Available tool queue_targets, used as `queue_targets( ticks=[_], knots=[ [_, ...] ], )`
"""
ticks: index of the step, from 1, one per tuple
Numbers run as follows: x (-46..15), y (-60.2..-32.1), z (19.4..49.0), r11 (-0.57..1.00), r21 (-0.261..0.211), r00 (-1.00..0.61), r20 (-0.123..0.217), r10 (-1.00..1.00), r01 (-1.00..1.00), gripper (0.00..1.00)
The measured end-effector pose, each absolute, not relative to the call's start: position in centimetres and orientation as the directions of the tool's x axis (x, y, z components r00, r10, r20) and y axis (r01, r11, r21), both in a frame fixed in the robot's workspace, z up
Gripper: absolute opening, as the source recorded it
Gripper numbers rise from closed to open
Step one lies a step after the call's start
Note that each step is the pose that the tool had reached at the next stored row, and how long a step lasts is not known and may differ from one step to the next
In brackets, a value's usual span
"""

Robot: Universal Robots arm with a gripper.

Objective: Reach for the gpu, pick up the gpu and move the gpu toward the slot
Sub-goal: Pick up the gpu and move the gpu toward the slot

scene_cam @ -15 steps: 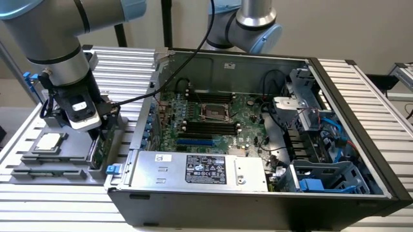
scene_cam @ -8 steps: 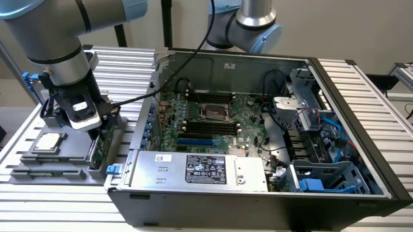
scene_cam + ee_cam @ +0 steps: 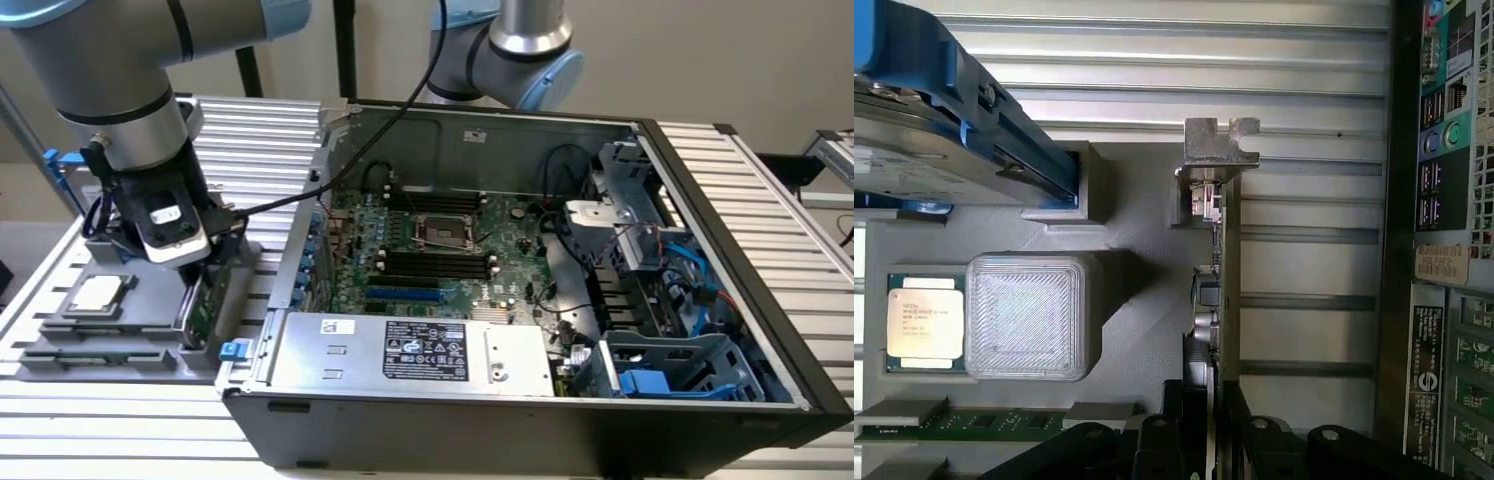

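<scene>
An open computer case (image 3: 534, 440) is laid on a slatted aluminium table (image 3: 787, 230). Inside it, in the exterior view, a green motherboard (image 3: 441, 240) is seen at centre, with a silver power supply (image 3: 400, 350) at its six o'clock and a drive cage (image 3: 667, 375) at four o'clock. At the case's nine o'clock a grey fixture tray (image 3: 54, 350) is set, on which a square CPU chip (image 3: 100, 293) is seated. A hard drive with blue rails (image 3: 924, 150) and a memory stick (image 3: 954, 420) are also held there.

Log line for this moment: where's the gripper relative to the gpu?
gripper: at gpu | gpu: standing on edge in gray holder | location: outside pc case, not lifted clear
</scene>
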State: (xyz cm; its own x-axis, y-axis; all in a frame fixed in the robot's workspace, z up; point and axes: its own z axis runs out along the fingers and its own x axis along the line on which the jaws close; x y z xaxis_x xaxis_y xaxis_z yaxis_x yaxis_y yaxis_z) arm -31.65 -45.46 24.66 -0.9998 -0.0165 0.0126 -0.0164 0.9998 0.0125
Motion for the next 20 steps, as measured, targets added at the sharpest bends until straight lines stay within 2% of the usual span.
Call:
queue_targets(
  ticks=[6, 20],
  knots=[
    [-31.6, -45.5, 25.7, 1.0, 0.013, -1.0, 0.024, -0.017, -0.016, 0.26],
    [-31.0, -45.5, 31.9, 1.0, 0.013, -0.999, 0.036, -0.017, -0.016, 0.26]
  ],
)
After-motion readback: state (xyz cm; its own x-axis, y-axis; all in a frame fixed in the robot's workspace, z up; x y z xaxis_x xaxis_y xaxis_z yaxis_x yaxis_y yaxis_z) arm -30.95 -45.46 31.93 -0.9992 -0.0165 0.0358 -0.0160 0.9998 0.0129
